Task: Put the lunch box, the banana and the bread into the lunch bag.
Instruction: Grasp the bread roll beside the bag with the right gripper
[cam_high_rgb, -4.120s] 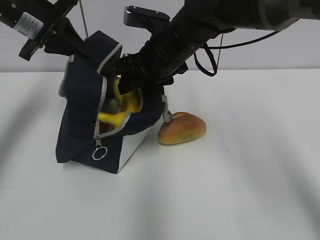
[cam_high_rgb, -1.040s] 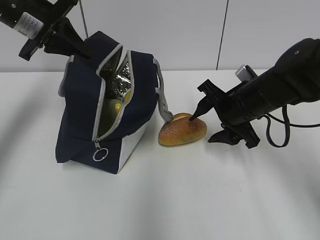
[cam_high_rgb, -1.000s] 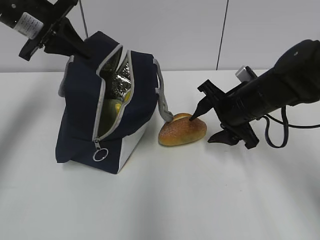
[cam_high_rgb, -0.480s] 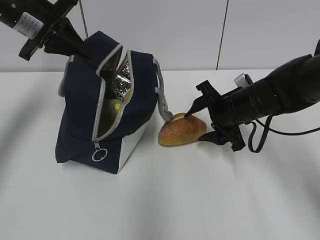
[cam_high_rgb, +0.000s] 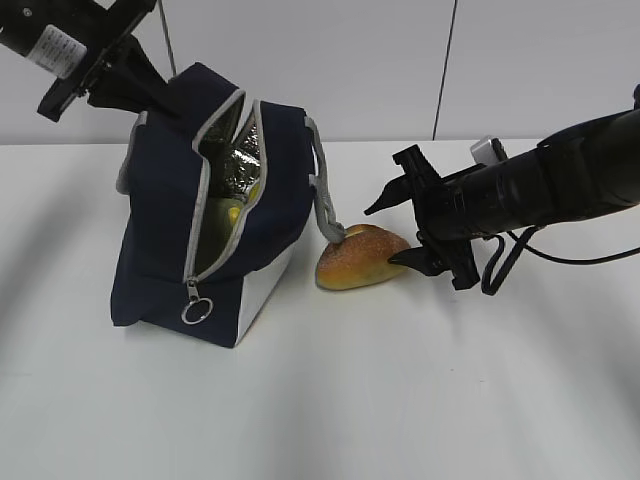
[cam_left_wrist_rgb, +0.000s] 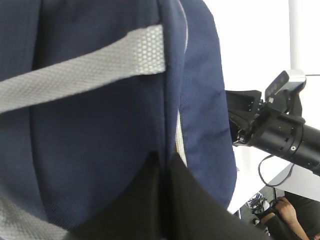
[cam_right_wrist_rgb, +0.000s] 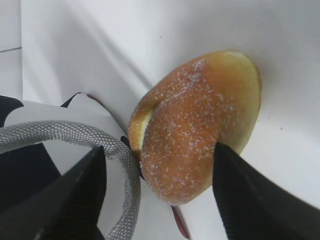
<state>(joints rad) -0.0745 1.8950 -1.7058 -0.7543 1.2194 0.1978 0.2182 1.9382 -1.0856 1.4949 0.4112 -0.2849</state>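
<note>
So the left gripper is clamped on the lunch bag top, holding its mouth open, banana peeking inside. Right gripper is spread wide around the bread on the table beside the bag, not squeezing yet.

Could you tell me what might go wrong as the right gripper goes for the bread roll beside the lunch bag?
1. The grey handle lies against the bread roll; the open right gripper might snag it when closing.
2. One fingertip is low by the table and could scrape.
3. The left gripper pinches the lunch bag; slipping could close the opening.
</note>
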